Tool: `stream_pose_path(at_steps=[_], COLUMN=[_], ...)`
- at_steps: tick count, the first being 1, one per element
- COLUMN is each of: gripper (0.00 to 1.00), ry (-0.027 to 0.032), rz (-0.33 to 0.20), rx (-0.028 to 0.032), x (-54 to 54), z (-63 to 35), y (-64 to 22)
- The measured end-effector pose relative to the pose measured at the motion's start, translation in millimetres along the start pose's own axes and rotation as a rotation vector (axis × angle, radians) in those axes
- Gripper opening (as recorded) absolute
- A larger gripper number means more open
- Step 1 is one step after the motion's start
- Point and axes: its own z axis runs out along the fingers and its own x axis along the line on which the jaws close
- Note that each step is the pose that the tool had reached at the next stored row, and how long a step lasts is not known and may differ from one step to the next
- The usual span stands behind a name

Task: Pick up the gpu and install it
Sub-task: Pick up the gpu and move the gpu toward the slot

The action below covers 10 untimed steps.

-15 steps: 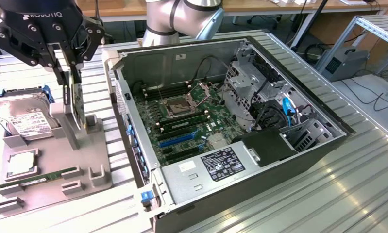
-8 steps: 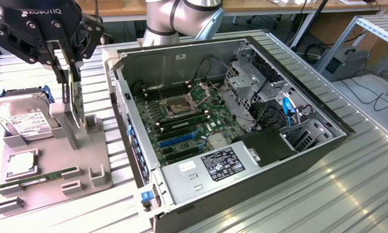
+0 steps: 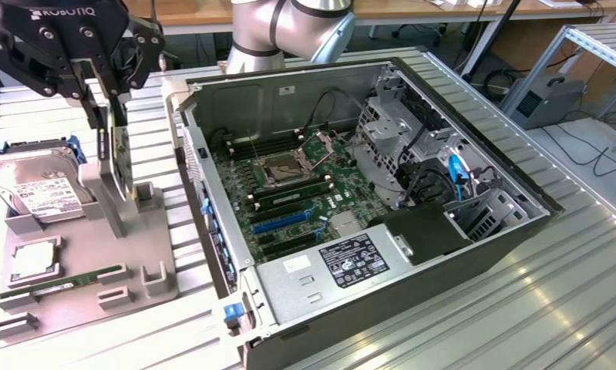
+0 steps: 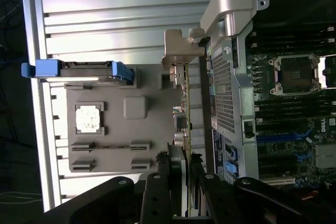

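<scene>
The gpu (image 3: 104, 158) stands on edge at the upright post of the grey parts holder (image 3: 143, 254), on the exterior view's left. In the wrist view the gpu (image 4: 184, 114) shows edge-on as a thin green board, with its silver end bracket (image 4: 178, 51) at the far end. My gripper (image 3: 107, 127) hangs straight above it. In the wrist view the gripper (image 4: 185, 169) has one black finger pressed on each face of the card. Whether the card has left its slot I cannot tell. The open computer case (image 3: 472, 254) lies beside the holder, motherboard (image 3: 287, 193) facing up.
On the holder lie a hard drive (image 3: 35, 189) with blue rails, a processor chip (image 3: 32, 260) and a narrow memory stick (image 3: 61, 281). Blue expansion slots (image 3: 282, 221) sit on the motherboard. The case's rear wall (image 4: 226, 77) stands close beside the card. Ribbed metal table (image 3: 554, 308).
</scene>
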Motion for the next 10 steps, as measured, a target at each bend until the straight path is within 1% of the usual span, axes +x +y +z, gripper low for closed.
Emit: stream_pose_path(at_steps=[6, 10], gripper=[0.27, 0.27], ry=[0.0002, 0.0002], rz=[0.0, 0.0], rx=[0.0, 0.0], x=[-0.1, -0.2], z=[-4.2, -4.4], y=[0.2, 0.2])
